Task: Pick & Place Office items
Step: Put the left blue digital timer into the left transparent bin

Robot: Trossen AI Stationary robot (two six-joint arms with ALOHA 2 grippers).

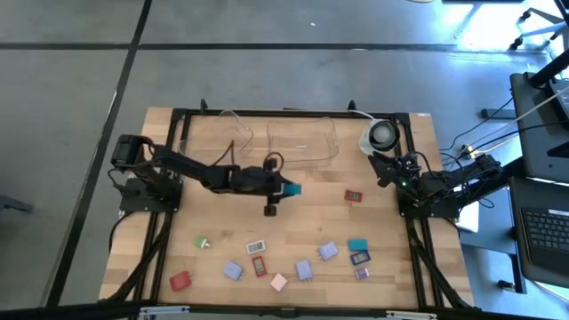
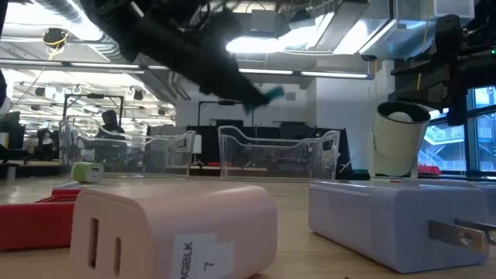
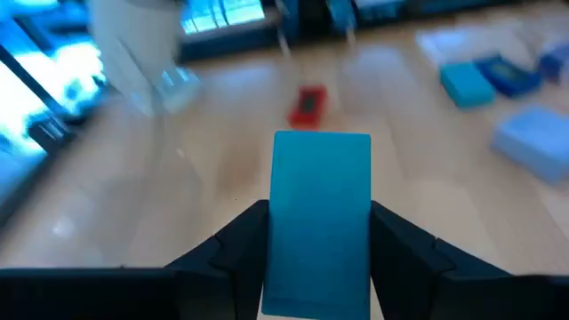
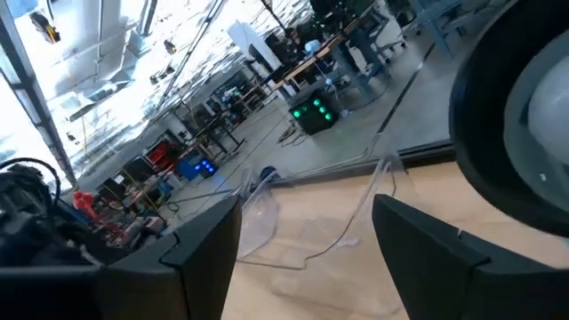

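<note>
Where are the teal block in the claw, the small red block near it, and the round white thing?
teal block (image 3: 320,213): left wrist view, middle of its flat face.
red block (image 1: 353,195): high view, its centre.
round white object (image 1: 380,135): high view, its dark centre.

The left gripper (image 1: 286,188) sits over the middle of the table (image 1: 160,160), a flat block (image 3: 320,213) clamped between its fingers (image 3: 404,244) and sticking out past their tips. Beyond the fingertips lies another small block (image 1: 353,195). Two trays (image 1: 302,138) stand side by side behind the fingers, at the table's far edge. Most blocks (image 1: 302,269) lie scattered along the near edge. The right gripper (image 1: 380,169) waits at the right edge, probably just before a round object (image 1: 381,135).
</note>
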